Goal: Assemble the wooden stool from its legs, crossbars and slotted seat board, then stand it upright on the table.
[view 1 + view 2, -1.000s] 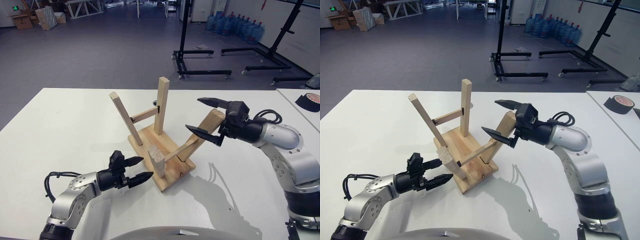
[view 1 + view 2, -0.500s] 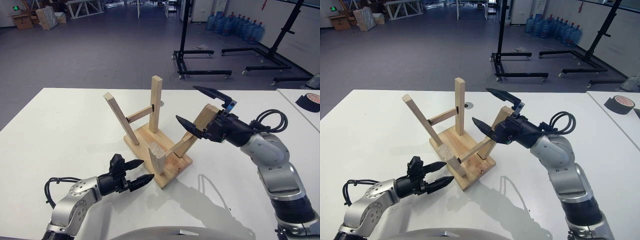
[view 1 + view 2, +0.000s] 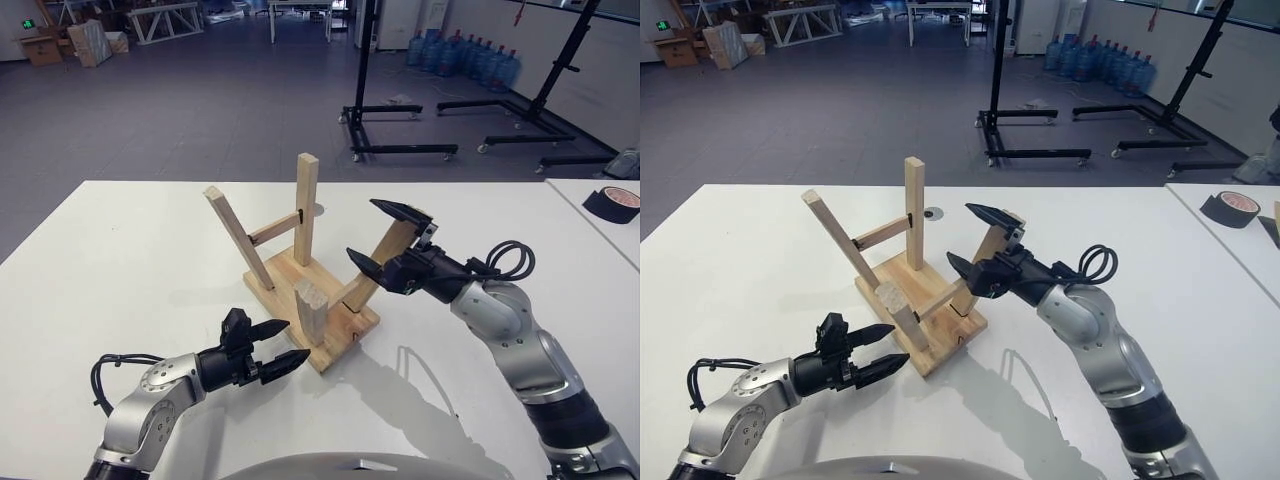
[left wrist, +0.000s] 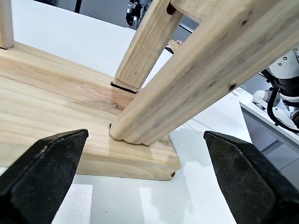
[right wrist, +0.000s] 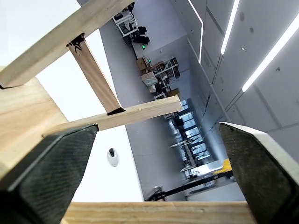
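Stool (image 3: 285,276) lies upside down near the middle of the white table (image 3: 120,250). The slotted seat board (image 3: 898,282) is flat on the top and four legs point up.
- Far leg (image 3: 306,205): roughly upright.
- Left leg (image 3: 232,236): leans outward; joined to the far leg by a crossbar (image 3: 275,231).
- Near leg (image 3: 310,310): short in view; tied to the right leg (image 3: 385,262) by a second crossbar (image 3: 940,298).
- Black hand-drawn marks seen on the wood.

Right gripper (image 3: 361,228): fingers spread wide, one above and one below the upper end of the right leg. Leg sits between them; nothing clamped. The right wrist view shows both pads (image 5: 44,172) well apart, with wood along the frame edge.

Left gripper (image 3: 298,338): low over the table at the near corner of the seat board. It is open and holds nothing. In the left wrist view the fingers (image 4: 39,172) flank the base of the near leg without touching it.

Edges: stool stands well in from the far and left table edges. A broad stretch of table top lies on the robot's left and in front. A second table (image 3: 590,225) sits to the right across a narrow gap, carrying a roll of black tape (image 3: 612,200). Its print is too small to read.
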`<action>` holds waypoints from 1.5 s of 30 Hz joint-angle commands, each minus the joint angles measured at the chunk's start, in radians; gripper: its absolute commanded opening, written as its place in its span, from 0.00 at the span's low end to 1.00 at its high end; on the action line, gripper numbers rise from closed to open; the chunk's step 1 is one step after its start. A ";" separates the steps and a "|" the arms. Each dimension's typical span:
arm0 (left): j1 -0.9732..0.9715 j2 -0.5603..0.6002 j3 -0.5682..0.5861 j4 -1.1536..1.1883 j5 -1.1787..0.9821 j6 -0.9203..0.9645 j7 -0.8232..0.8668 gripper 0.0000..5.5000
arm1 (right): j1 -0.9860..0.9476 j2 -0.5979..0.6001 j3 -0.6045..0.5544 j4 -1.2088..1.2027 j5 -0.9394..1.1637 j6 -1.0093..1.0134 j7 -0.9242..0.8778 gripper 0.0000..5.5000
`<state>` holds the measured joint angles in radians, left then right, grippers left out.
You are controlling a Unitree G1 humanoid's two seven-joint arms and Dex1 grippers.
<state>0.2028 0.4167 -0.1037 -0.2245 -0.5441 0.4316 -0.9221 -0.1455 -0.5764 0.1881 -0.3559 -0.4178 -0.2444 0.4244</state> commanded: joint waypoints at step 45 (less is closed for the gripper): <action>-0.117 0.118 0.059 -0.507 -0.153 0.089 0.150 0.83 | -0.115 0.105 -0.262 -0.094 0.925 0.591 0.041 0.85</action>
<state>0.1232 0.5214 -0.0337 -0.7267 -0.6927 0.5049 -0.7804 -0.2882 -0.4926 -0.0426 -0.4550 0.4331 0.2430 0.4998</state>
